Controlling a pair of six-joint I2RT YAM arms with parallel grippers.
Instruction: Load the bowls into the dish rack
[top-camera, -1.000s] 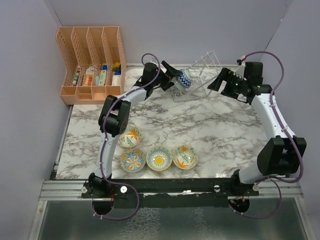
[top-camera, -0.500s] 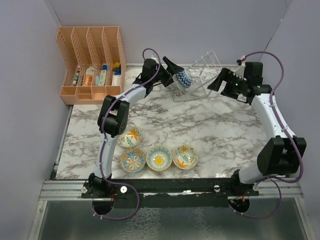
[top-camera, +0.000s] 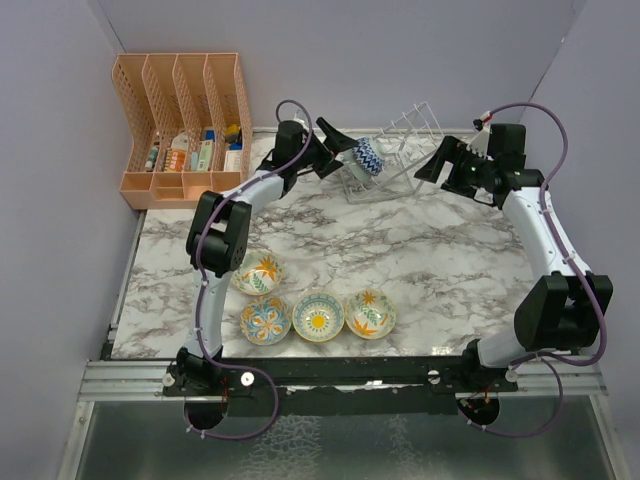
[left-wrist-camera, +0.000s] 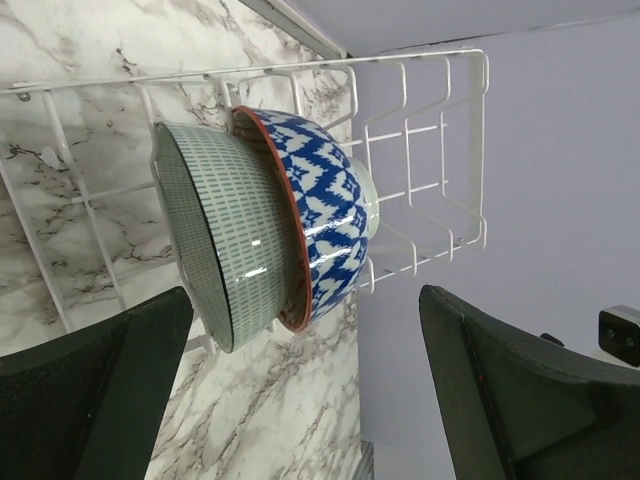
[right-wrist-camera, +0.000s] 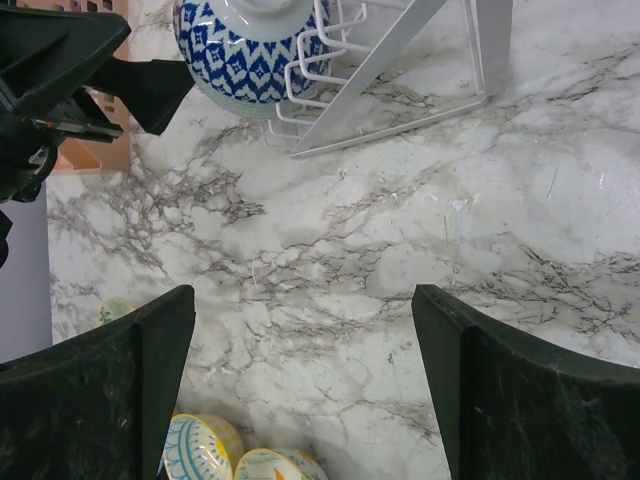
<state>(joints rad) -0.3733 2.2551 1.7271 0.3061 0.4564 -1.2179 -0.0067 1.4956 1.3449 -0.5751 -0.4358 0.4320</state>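
One rack (top-camera: 400, 150) holds two bowls on edge, green bowl (left-wrist-camera: 215, 250) beside blue bowl (left-wrist-camera: 320, 220); four bowls (top-camera: 317, 315) sit on the counter (top-camera: 430, 250), well in front of the rack. Left end effector (top-camera: 345, 153) is spread and empty just left of the rack; right end effector (right-wrist-camera: 303, 295) is spread and empty to its right.

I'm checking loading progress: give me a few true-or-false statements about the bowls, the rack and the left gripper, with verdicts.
1. The dish rack holds two bowls. True: a pale teal bowl and a blue-patterned bowl stand in it on edge.
2. The left gripper is shut on a bowl. False: it is open and holds nothing.
3. On the table sit four bowls. True.
4. The orange organizer holds a bowl. False: only small items show in it.
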